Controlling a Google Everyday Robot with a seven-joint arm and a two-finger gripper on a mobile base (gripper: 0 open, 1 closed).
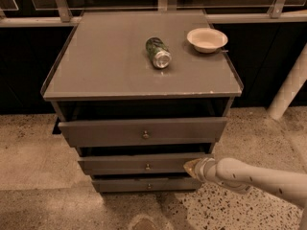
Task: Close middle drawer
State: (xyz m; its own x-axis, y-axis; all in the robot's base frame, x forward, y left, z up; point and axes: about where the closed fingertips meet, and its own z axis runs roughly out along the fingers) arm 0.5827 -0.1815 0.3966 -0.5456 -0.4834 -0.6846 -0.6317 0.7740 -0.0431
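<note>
The middle drawer (139, 164) is the grey front of in-between size with a small round knob (147, 166). It stands out a little from the grey cabinet (120, 66), less far than the top drawer (144, 131) above it. My gripper (193, 167), on a white arm (254, 178) that comes in from the lower right, rests with its yellowish tip against the right end of the middle drawer's front. The thin bottom drawer (144, 184) sits just below.
On the cabinet top a green can (158, 52) lies on its side and a white bowl (206, 39) stands at the back right. A white post (290, 85) stands to the right. A railing (62, 4) runs behind. The floor is speckled.
</note>
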